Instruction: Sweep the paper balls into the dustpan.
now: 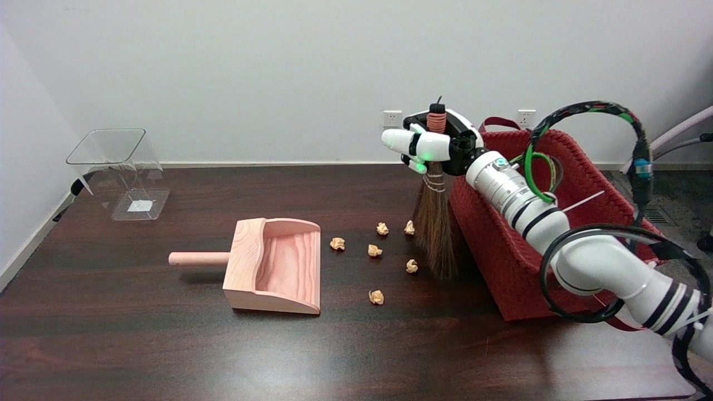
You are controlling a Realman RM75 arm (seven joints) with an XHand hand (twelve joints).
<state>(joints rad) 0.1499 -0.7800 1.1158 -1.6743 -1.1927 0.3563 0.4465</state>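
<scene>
From above the near side of the table [167, 345], the right hand [431, 146] is up at the far right, its fingers wrapped tight around the orange-wound handle of a small straw broom [435, 223]. The broom hangs nearly upright, bristles down, their tips at or touching the dark wood just left of a red woven basket [501, 245] that stands on the table's right side. The white arm runs from the lower right corner up across the basket's opening to the hand, with black and green cables looping around it.

Six crumpled paper balls lie loose on the table between the broom and the dustpan [278, 264]. One paper ball [409, 227] sits right against the bristles on their left, another [411, 266] lies just beside the bristle tips, two more [382, 228] [375, 250] lie a little further left, one [337, 243] rests near the dustpan's open mouth, and the last [376, 297] lies nearest to me, apart from the rest.

The wooden dustpan sits left of centre, mouth facing right toward the balls, round handle pointing left. Nothing is inside it.

Far left, a clear plastic container [125, 172] stands near the table's far edge.
</scene>
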